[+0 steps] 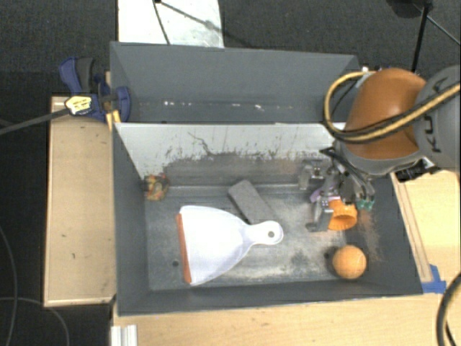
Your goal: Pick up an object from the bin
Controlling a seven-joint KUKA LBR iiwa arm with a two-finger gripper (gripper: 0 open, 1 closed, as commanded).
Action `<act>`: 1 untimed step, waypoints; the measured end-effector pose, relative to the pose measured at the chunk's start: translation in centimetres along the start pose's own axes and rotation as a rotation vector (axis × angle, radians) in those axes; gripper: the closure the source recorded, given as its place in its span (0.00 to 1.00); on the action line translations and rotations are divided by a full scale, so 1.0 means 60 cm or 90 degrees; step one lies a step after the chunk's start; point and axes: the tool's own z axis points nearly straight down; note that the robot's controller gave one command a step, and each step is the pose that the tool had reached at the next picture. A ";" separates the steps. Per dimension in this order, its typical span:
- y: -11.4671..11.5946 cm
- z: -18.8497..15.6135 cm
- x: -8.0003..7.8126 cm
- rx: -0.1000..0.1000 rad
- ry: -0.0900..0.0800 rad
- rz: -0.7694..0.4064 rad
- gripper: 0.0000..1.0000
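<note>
My gripper (318,197) hangs low over the right part of the bin, under the arm's orange cover. A small orange cup-shaped piece (341,215) lies right against its right side; whether it is gripped is hidden. An orange ball (349,262) rests on the floor just below it, near the front right corner. A grey rectangular block (247,199) lies to the left of the gripper, mid-bin.
A white dustpan (216,242) with an orange edge lies at front centre, its handle pointing right toward the gripper. A small brownish scrap (153,187) sits in the back left corner. The arm comes in over the right wall.
</note>
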 end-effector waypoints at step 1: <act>0.000 -0.008 -0.002 0.000 -0.005 -0.001 0.00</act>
